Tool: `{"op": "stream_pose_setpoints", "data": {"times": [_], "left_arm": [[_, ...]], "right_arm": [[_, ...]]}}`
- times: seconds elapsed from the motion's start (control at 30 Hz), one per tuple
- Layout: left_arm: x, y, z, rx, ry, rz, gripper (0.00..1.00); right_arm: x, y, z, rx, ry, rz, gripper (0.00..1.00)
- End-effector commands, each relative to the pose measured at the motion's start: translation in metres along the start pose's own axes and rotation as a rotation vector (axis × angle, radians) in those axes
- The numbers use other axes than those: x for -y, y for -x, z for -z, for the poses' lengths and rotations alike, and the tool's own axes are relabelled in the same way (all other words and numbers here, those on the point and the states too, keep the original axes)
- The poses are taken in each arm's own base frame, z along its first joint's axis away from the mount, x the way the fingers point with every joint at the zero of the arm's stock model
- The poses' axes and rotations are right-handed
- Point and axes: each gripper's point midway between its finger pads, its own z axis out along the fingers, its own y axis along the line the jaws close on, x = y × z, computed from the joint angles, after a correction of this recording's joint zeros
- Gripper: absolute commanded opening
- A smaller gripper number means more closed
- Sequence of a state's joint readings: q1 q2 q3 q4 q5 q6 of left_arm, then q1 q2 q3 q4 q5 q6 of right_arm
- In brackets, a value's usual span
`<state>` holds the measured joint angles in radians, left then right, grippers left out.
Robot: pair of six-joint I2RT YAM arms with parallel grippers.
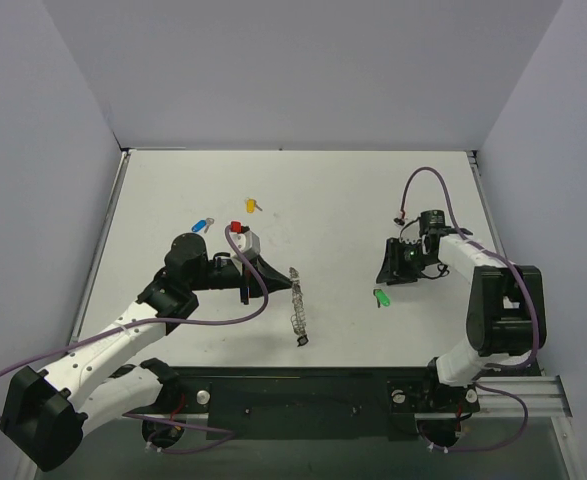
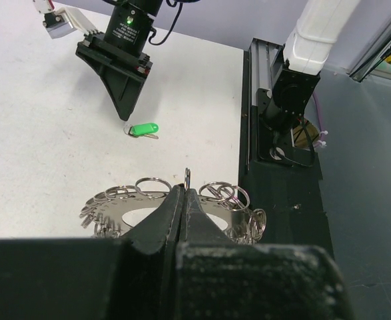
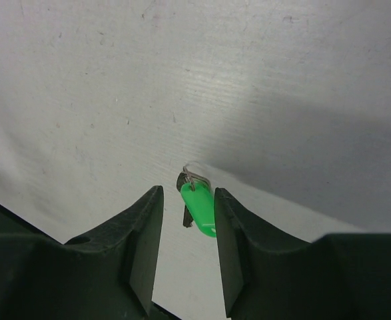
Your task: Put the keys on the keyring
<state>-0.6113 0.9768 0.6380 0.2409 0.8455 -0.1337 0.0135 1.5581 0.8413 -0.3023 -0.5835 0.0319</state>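
The keyring (image 1: 295,305), a flat silvery hoop edged with small wire loops, hangs in the air over the table's middle. My left gripper (image 1: 287,284) is shut on its rim. In the left wrist view the hoop (image 2: 112,217) spreads to both sides of the shut jaws (image 2: 184,193). A green-headed key (image 1: 381,297) lies flat on the table to the right. My right gripper (image 1: 391,270) hangs just above it, open. In the right wrist view the key (image 3: 198,205) shows between the parted fingers (image 3: 187,195), close to the right one, and nothing is gripped. A blue-headed key (image 1: 203,224) and a yellow-headed key (image 1: 252,206) lie far left.
A small dark piece (image 1: 303,342) sits at the keyring's near end. The black base rail (image 1: 303,395) runs along the table's near edge. Pale walls close in the back and both sides. A purple cable (image 1: 425,180) loops above the right wrist.
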Motion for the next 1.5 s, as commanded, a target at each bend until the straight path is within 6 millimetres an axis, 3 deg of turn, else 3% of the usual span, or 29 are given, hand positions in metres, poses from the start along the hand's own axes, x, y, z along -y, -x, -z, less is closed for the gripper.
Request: {"op": "stream_pose_setpoints", "data": {"times": [0.0, 0.6, 1.47], "left_arm": [[0.006, 0.031, 0.001, 0.065, -0.029, -0.091, 0.0], [0.006, 0.031, 0.001, 0.064, -0.03, -0.091, 0.0], [0.005, 0.032, 0.001, 0.063, -0.028, -0.095, 0.0]], "right_arm": [[0.0, 0.001, -0.002, -0.043, 0.01, -0.032, 0.31], [-0.004, -0.015, -0.011, -0.17, 0.054, -0.028, 0.24], [-0.009, -0.016, -0.016, -0.208, 0.08, -0.019, 0.19]]}}
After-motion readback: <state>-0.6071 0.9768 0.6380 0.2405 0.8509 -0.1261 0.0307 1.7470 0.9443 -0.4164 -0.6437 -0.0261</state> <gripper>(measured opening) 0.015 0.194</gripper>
